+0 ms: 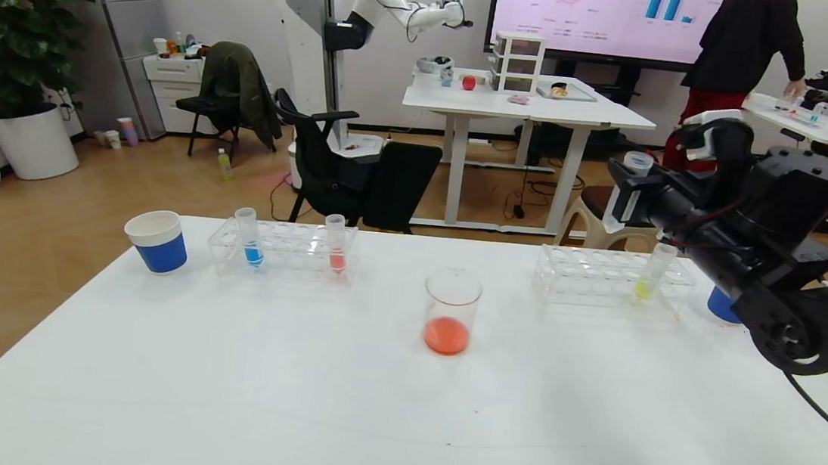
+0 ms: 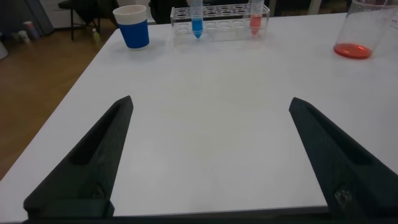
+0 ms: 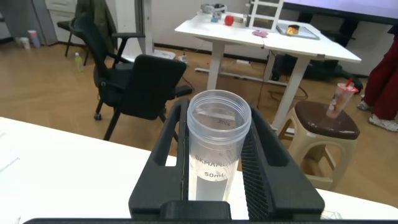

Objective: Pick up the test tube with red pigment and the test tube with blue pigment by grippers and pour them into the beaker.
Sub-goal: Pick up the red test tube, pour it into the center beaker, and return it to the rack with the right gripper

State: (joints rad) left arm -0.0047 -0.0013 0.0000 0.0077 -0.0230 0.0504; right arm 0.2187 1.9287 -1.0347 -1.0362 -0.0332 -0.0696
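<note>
Red liquid already sits in the clear glass beaker (image 1: 450,313) mid-worktop; my right pincer (image 3: 219,163) pinches an emptied clear tube (image 3: 217,152) raised at far right. Next, my right pincer must let go of the emptied tube.

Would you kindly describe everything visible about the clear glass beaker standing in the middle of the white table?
The clear glass beaker is a straight-walled cylinder with a lipped rim, standing upright near the middle of the white table. A shallow layer of orange-red liquid covers its bottom; the rest is empty. It stands apart from both tube racks, and nothing but the table touches it.
</note>
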